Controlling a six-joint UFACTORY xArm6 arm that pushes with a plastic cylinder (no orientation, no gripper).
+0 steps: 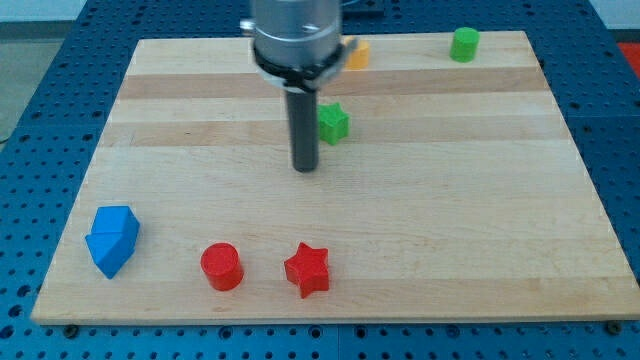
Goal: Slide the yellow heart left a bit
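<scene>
At the near left of the wooden tabletop (200,200) a blue cube-like block (112,239) is seen with a blue triangular one close in front of it. Further right along the near edge a red cylinder (221,266) is placed, and just right of it, close but apart, a red star (307,269).

Near the middle of the board, toward the far side, my tip (305,168) is set down on the wood; being a plain rod, the end effector has nothing to open or close and holds nothing. Just beside the rod on its right, a green star-like block (333,123) is found; whether the two touch cannot be told.

Behind the arm's round housing, at the far edge, a yellow-orange block (357,54) is only partly shown. It is judged to be the yellow heart, though its shape is mostly hidden. It lies far of and slightly right of the tip, well apart from it. At the far right a green cylinder (464,44) stands.

The heart is judged to be a light, rigid piece that should slide readily on smooth wood and may spin if struck off-centre. It cannot be grasped; contact would best be made on its right side, near mid-height of that flank, so the push runs leftward. The tip would first have to be brought round it.
</scene>
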